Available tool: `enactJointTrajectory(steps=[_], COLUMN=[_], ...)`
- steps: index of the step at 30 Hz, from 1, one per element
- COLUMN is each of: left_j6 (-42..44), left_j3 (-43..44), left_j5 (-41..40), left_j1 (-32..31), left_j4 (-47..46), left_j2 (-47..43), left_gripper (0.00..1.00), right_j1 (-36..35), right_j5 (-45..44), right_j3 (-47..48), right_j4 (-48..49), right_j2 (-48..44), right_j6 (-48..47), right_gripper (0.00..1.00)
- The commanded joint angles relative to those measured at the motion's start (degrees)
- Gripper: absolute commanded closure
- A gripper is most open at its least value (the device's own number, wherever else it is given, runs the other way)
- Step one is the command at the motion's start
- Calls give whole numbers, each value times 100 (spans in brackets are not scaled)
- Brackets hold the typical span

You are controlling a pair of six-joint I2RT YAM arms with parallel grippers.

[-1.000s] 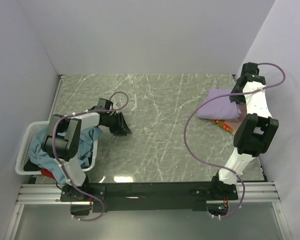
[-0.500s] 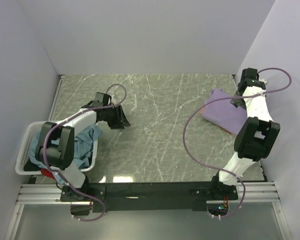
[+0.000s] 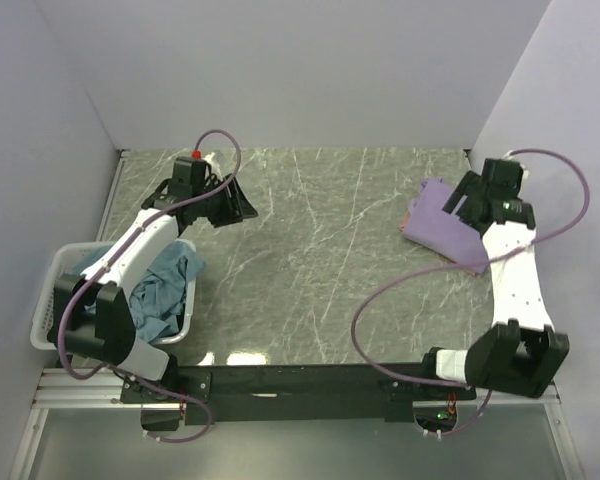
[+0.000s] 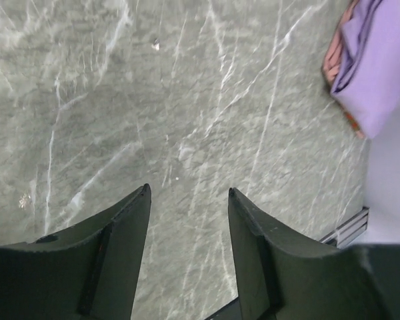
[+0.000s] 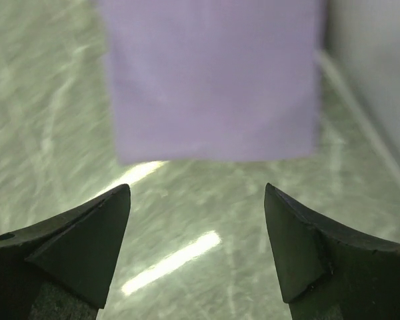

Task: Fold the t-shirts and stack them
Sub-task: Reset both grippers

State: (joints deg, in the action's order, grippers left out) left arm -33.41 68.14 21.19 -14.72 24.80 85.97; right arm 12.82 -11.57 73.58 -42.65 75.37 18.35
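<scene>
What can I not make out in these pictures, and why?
Top view: whatever lies under the teal-blue shirt in the white basket; the cloth and the left arm cover it.
Left wrist view: the salmon-pink shirt shows only an edge beneath the lavender shirt; its folding is hidden.
Right wrist view: the lavender shirt is blurred, its far part cut off by the top edge.

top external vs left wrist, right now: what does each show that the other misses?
Top external only: the white slatted plastic basket at the left edge with the crumpled teal-blue t-shirt in it, and the right hand at the folded lavender-purple t-shirt. Left wrist only: the salmon-pink t-shirt edge plainly under the lavender one, and the left hand close up, fingers apart, nothing between them. Both: the lavender-purple t-shirt, the left hand, the green marbled tabletop.
</scene>
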Motion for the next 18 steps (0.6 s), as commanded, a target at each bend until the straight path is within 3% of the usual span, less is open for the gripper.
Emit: enactJointTrajectory(steps=[1, 7, 8, 9, 18], left_j6=[-262, -561, -570, -605, -807], left_j3=[235, -99, -169, -204, -582], left_j5=[-334, -1010, -1116, -1213, -2180], left_j1=[-22, -22, -22, -22, -22], left_j4=[-80, -256, -247, -230, 183], left_j2=[-519, -1223, -1397, -1477, -2321], left_gripper=[43, 26, 10, 2, 1], right_j1=[-323, -1255, -1508, -1789, -2679], right_j5=[1033, 1306, 1289, 1272, 1237], right_j3=[-623, -1722, -1829, -1926, -2375], right_j4=[756, 1758, 1847, 1935, 2402], right_j2=[-751, -1630, -1692, -1788, -1597], right_j6=[133, 415, 450, 529, 775], right_gripper=[13, 13, 13, 13, 13])
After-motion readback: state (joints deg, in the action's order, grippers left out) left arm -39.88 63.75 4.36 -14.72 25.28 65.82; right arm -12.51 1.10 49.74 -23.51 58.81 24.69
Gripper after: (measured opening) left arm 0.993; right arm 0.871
